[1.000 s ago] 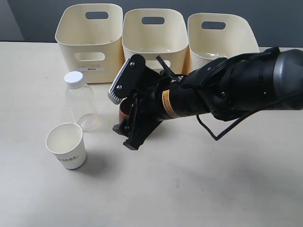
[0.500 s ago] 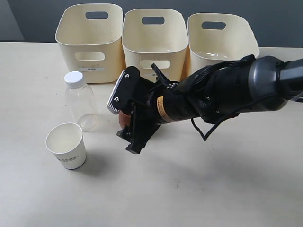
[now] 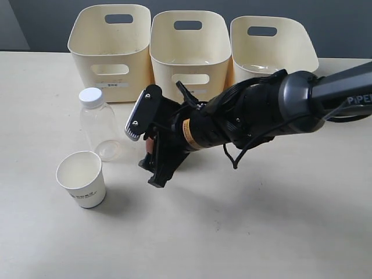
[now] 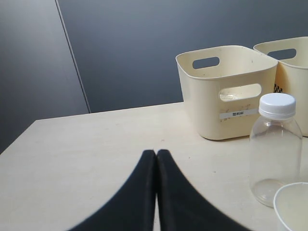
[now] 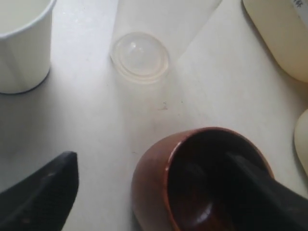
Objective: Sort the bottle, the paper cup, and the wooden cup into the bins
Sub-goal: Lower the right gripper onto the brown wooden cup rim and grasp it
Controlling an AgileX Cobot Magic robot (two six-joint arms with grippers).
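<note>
right end effector (image 3: 148, 149) wide, one finger inside wooden cup (image 5: 159, 187), one outside; bottle (image 3: 97, 125) and paper cup (image 3: 81, 179) left of it on counter (image 3: 261, 232); left end effector (image 4: 156, 161) fully closed; bins (image 3: 189, 58) far.

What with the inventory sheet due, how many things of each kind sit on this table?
Cream bins: 3
Clear bottle: 1
White paper cup: 1
Brown wooden cup: 1
Total: 6
</note>
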